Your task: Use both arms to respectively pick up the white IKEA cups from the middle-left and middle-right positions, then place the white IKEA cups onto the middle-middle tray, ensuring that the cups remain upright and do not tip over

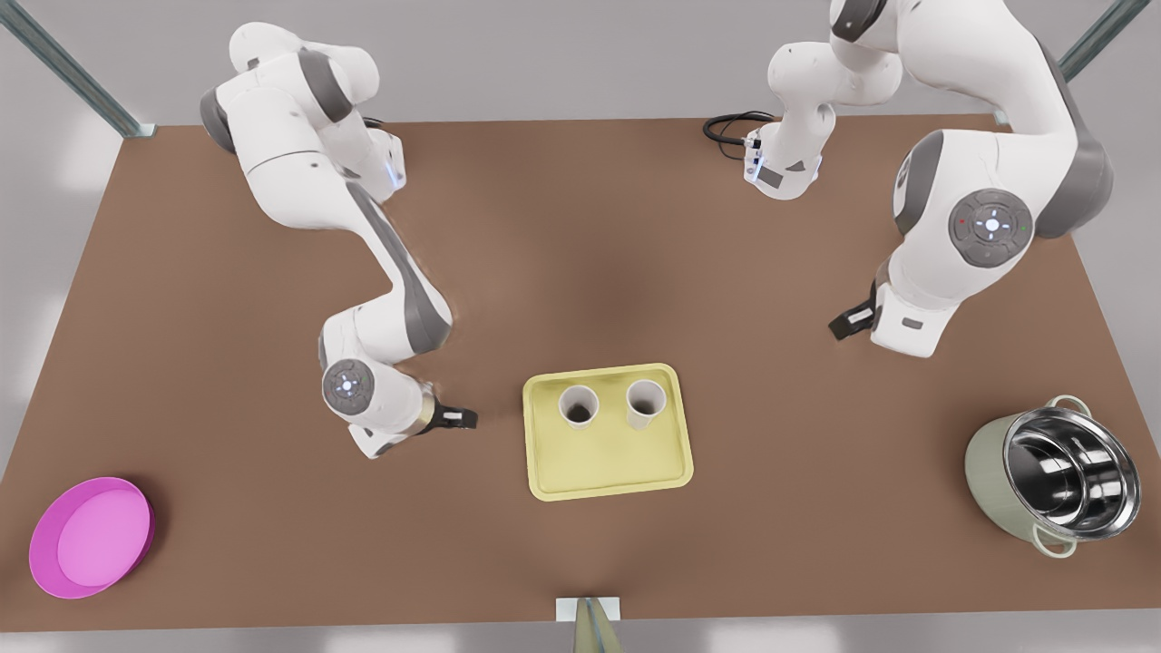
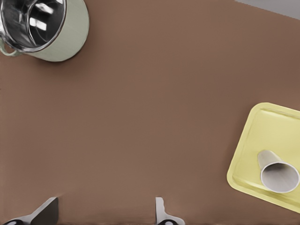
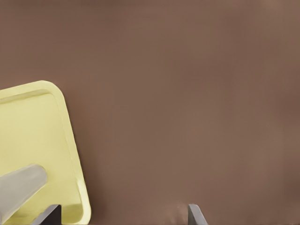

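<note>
Jaws on both grippers stand released and empty. Your right gripper (image 1: 458, 417) sits just beside the tray (image 1: 608, 472); your left gripper (image 1: 848, 324) is well apart from it. The near cup (image 1: 579, 405) and far cup (image 1: 645, 404) stand upright on the tray, beyond the right jaws. Risk: if your right arm swings across the rim, it could topple the near cup.

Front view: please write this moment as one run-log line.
both white cups upright on tray | left gripper open, apart from tray | right gripper open, beside tray
</note>
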`<action>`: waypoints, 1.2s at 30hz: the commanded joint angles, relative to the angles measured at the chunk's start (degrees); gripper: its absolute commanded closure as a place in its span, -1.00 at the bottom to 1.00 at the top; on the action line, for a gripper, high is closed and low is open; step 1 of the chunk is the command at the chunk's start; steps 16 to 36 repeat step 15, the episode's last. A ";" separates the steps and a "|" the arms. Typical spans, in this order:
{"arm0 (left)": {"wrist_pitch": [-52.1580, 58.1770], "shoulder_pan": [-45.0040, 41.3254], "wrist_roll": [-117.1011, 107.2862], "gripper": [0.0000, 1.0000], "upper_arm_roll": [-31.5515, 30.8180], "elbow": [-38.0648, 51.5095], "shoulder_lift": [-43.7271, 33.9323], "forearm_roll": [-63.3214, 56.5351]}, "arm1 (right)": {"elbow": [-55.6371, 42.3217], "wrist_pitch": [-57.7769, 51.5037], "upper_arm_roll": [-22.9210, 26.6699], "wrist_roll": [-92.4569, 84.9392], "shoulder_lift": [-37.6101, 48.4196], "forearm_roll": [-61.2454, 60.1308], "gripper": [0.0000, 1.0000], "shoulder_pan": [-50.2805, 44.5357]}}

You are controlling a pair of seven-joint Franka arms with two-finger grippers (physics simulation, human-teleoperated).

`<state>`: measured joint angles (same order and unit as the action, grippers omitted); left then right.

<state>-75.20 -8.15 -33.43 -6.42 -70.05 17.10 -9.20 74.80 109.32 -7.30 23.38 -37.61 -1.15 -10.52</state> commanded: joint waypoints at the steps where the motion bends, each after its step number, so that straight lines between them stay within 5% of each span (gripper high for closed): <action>1: 8.67 -0.03 35.89 -1.00 0.00 -0.17 -0.13 -0.20 | -3.25 -21.15 3.77 -36.20 1.30 10.38 -1.00 2.35; 5: 11.13 -0.29 34.84 -1.00 -0.87 -0.26 -0.57 2.52 | -0.01 -29.25 5.02 -33.40 23.45 10.29 -1.00 2.53; 10: 8.14 0.41 33.26 -1.00 -1.49 -1.05 1.01 2.52 | 3.51 -34.60 5.02 -29.98 32.42 9.42 -1.00 3.93; 36: 10.69 3.31 33.61 -1.00 -1.49 -1.14 1.98 8.41 | 3.86 -35.14 5.19 -29.27 32.69 8.71 -1.00 5.08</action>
